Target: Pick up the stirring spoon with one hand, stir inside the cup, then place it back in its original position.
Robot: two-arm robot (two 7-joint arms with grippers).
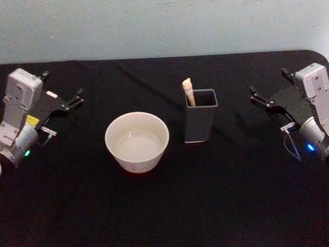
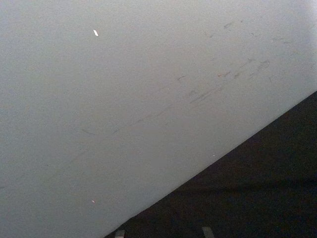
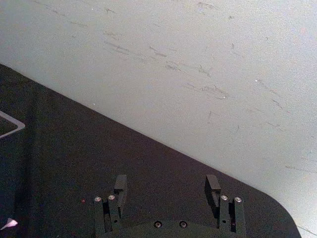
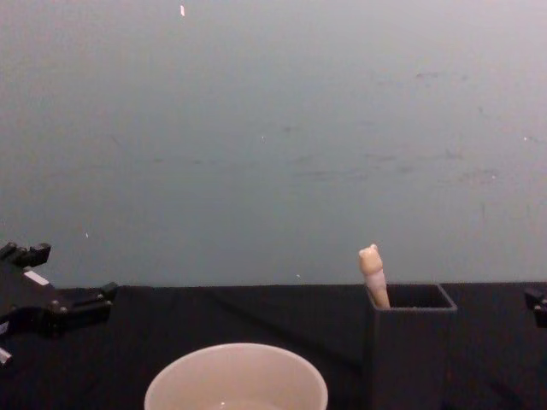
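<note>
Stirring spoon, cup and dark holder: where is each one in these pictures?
stirring spoon (image 1: 188,92): head view, on its beige handle.
cup (image 1: 138,163): head view, on the front outer wall.
dark holder (image 1: 199,123): head view, on the front face.

a black-clothed table (image 1: 169,206) against a scuffed pale wall (image 1: 154,25).

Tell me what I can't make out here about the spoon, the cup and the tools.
Stirring spoon: bowl and stem hidden inside the dark holder, head and chest views.
Cup: lower part cut off by the chest view's bottom edge.
Left tool: left wrist view's bottom edge cuts off all but its fingertips.
Right tool: chest view's right edge cuts off most of it.
</note>
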